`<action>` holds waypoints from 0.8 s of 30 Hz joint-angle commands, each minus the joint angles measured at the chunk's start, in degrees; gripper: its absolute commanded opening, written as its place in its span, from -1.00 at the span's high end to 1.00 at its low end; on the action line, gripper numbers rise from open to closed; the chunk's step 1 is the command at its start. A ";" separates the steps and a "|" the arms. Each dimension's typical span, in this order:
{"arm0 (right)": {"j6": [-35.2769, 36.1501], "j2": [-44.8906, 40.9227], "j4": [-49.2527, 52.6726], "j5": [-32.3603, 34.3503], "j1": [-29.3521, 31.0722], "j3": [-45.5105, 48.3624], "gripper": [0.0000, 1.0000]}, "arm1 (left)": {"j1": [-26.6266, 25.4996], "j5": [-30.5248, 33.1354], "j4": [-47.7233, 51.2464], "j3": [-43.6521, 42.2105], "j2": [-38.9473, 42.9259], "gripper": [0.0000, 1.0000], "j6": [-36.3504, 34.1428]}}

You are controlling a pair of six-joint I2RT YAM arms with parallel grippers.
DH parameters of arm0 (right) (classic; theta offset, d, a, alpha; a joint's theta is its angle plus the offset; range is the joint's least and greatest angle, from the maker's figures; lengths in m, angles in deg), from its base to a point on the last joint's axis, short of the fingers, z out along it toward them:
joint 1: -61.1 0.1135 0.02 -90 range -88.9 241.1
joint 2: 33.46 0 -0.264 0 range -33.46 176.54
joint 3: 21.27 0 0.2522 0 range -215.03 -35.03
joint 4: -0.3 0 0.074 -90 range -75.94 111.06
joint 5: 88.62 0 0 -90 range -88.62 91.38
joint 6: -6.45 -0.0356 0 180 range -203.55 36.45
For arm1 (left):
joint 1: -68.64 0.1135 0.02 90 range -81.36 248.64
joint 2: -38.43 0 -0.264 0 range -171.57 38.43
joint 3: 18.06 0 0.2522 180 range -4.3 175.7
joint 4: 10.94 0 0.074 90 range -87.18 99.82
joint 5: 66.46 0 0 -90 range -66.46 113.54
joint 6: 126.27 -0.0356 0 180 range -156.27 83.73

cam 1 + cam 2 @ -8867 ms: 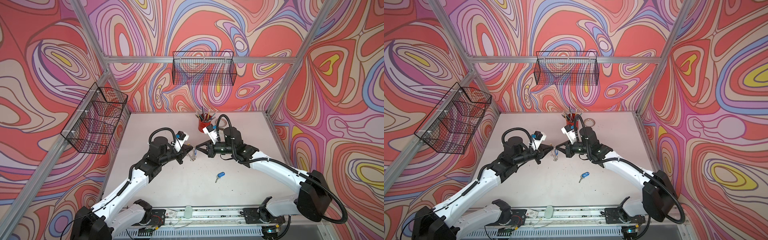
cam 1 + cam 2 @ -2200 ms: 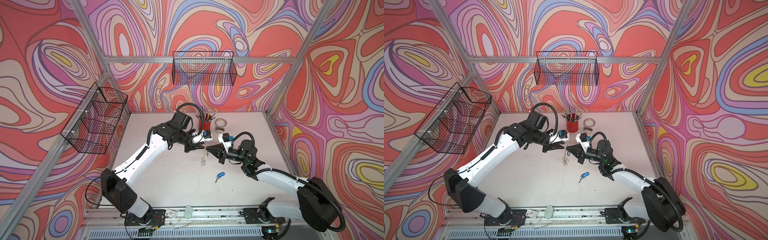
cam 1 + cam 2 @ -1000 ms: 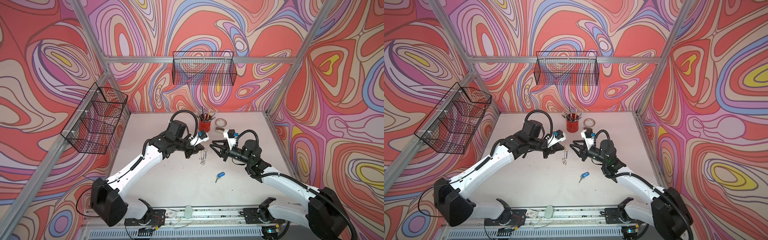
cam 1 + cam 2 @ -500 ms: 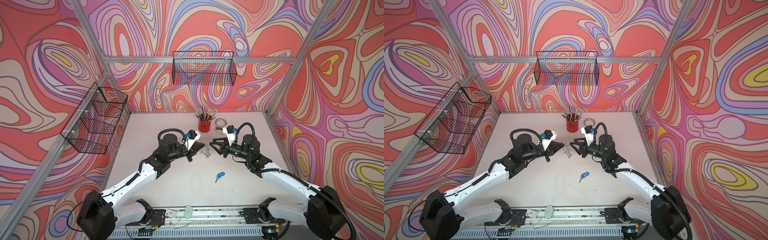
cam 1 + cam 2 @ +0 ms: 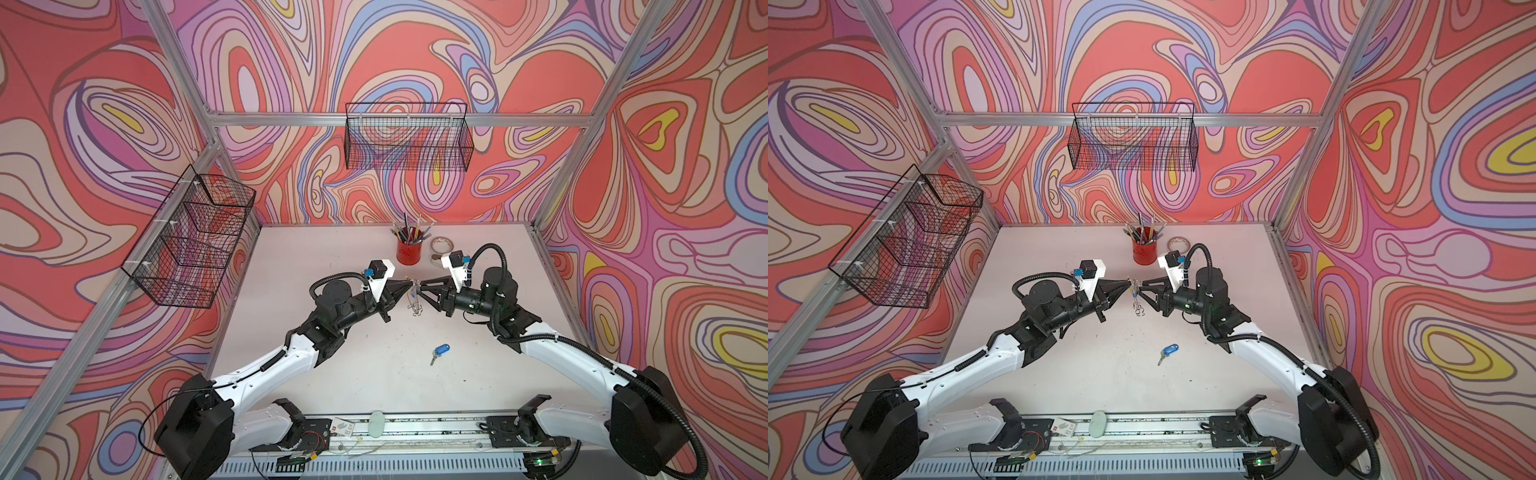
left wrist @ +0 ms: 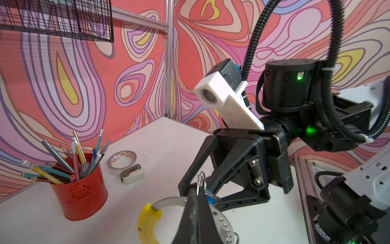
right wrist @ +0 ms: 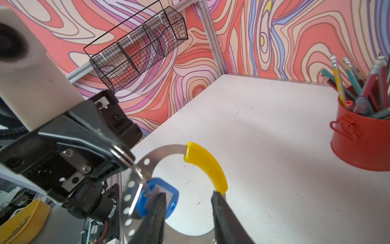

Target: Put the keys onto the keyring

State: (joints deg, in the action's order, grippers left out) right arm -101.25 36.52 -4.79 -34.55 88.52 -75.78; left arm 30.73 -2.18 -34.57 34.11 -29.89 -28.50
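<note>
My left gripper is shut on the small split ring of one key, whose blue tag hangs just beneath the tips. The keyring, a perforated silver hoop with a yellow segment, hangs there too, above the table in both top views. My right gripper faces the left one tip to tip. It is open, one finger against the blue tag and the other by the yellow segment's end. The second of the keys lies on the table to the front.
A red pencil cup stands behind the grippers, with a tape roll and a small white object beside it. Wire baskets hang on the back wall and the left wall.
Over the last second the left arm has risen a little with the ring in its jaws. The right gripper opened just before that, and the two sets of tips almost meet.
</note>
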 commanded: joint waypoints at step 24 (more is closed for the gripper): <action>-3.50 -0.08 -7.82 -4.98 -3.73 3.41 -0.25 | -0.94 1.02 -13.68 -1.41 -6.35 1.00 6.03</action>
State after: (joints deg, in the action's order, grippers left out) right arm -106.25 35.25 -12.03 -38.24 84.15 -71.45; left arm 30.25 -1.41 -44.12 32.54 -35.68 -23.54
